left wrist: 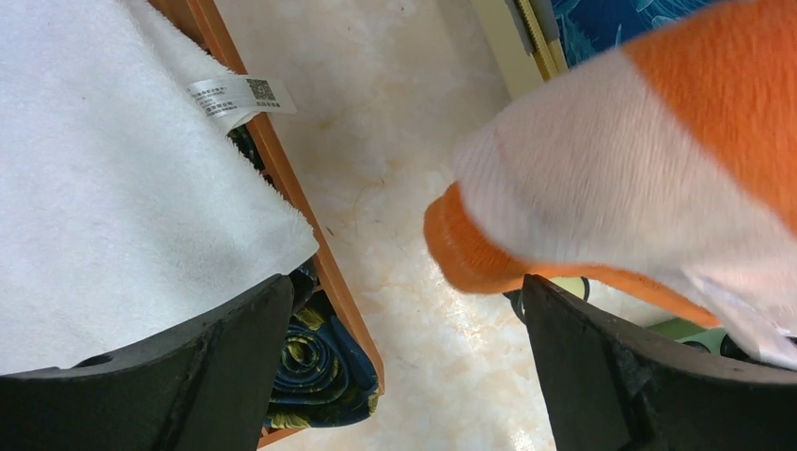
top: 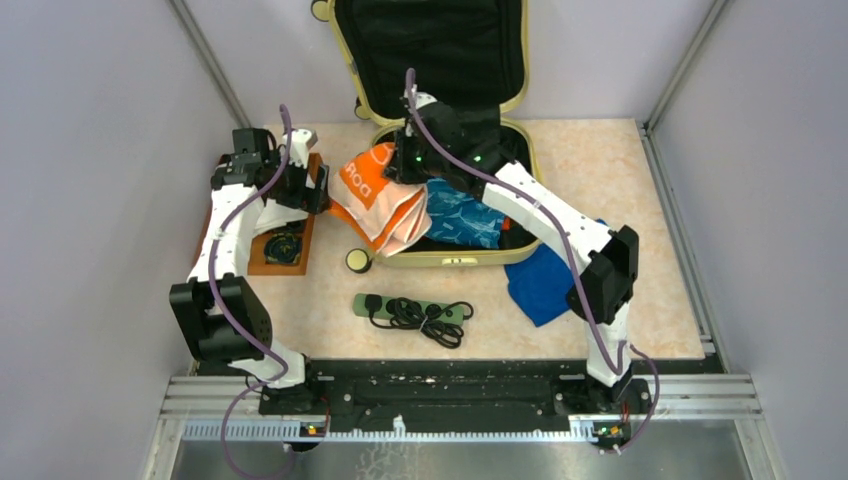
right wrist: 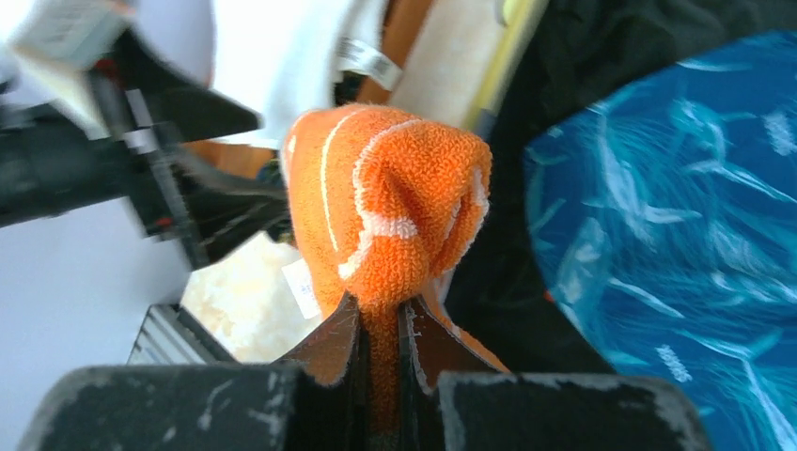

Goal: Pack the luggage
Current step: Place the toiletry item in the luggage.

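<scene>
Jaws of the left gripper [left wrist: 404, 376] gape wide and empty above one wooden tray [left wrist: 291, 197] bearing one white towel [left wrist: 113, 188]. The right gripper [right wrist: 381, 348] pinches one orange towel [right wrist: 385, 207] tightly, probably to load the luggage [top: 455, 258], which lies open at the table's far middle. One blue cloth [top: 465, 220] sits inside, and another blue cloth [top: 540, 285] lies to the right.

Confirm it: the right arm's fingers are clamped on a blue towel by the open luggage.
Not blue. The right fingers are clamped on an orange-and-white towel by the open luggage; the blue cloth lies inside it. The right wrist view shows this.
</scene>
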### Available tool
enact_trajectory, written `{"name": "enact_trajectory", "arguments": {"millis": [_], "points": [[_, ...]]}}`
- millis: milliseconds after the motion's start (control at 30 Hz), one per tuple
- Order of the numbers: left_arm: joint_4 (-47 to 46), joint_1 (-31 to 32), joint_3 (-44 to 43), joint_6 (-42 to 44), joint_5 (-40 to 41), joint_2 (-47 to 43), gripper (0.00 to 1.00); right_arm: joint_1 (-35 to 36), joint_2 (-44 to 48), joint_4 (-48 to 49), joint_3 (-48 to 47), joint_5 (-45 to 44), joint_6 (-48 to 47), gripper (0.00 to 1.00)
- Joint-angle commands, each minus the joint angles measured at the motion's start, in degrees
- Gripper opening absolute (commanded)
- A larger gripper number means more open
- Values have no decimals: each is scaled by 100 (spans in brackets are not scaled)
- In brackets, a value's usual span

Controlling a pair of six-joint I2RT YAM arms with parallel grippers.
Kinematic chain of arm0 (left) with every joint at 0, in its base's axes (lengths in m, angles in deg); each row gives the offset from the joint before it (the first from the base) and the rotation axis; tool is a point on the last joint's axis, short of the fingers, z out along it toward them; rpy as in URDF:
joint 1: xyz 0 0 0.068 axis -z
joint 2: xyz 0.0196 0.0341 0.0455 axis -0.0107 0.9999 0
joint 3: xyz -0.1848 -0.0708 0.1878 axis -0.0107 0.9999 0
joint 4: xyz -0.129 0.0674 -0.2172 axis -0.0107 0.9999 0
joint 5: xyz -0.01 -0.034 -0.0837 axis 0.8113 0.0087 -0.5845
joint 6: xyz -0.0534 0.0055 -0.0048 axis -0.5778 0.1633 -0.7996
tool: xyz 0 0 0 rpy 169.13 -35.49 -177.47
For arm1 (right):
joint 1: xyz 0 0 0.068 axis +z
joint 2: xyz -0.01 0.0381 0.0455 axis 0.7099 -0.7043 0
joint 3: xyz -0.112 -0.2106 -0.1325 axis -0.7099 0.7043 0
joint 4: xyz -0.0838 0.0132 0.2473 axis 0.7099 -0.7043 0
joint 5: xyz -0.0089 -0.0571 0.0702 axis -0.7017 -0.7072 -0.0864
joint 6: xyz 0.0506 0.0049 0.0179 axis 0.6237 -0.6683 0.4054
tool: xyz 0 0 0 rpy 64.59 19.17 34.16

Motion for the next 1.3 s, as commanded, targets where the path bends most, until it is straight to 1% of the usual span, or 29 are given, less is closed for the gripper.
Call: {"name": "enact_trajectory", "arguments": {"millis": [0, 67, 167, 333, 467, 567, 667, 800, 867, 1000, 1067, 1100, 1133, 1167, 1200, 1233, 1267], "points": [[-148, -19, -247, -207, 41, -231, 98, -618, 490, 775, 1037, -148, 556, 0], [-119, -23, -279, -207, 32, -244, 98, -885, 546, 1163, 1708, -123, 799, 0], [-99, -24, -321, -175, 80, -248, 98, -1225, 561, 1509, 2485, -342, 1083, 0], [-74, -17, -344, -119, 80, -244, 98, -1504, 586, 2025, 3407, -679, 1315, 0], [-47, -21, -379, -109, 60, -209, 98, -1545, 574, 2445, 3751, -830, 1344, 0], [-52, -22, -377, -109, 32, -204, 98, -1543, 601, 2538, 3958, -1027, 1608, 0], [-70, -21, -351, -122, 1, -186, 98, -1552, 659, 2830, 4175, -1244, 1817, 0], [-90, -17, -345, -148, -48, -176, 98, -1610, 632, 3142, 4060, -1311, 1781, 0], [-135, -23, -301, -165, -70, -182, 98, -1631, 611, 3253, 3930, -1297, 1609, 0], [-129, -21, -290, -154, -146, -168, 98, -1632, 531, 2974, 3783, -1216, 1416, 0], [-133, -21, -249, -125, -154, -193, 98, -1635, 563, 2742, 3840, -1220, 1363, 17], [-146, -19, -216, -112, -158, -214, 98, -1639, 599, 2631, 3873, -1238, 1318, 30], [-151, -17, -189, -88, -165, -228, 98, -1661, 656, 2495, 3870, -1228, 1275, 48], [-145, -19, -170, -74, -163, -239, 98, -1700, 731, 2409, 3855, -1153, 1192, 60], [-143, -19, -160, -54, -160, -243, 98, -1733, 804, 2272, 3741, -1065, 1099, 69], [-143, -16, -150, -42, -146, -252, 98, -1776, 850, 2044, 3559, -960, 972, 75], [-159, -19, -144, -43, -104, -257, 98, -1817, 863, 1803, 3311, -840, 794, 77]]}}
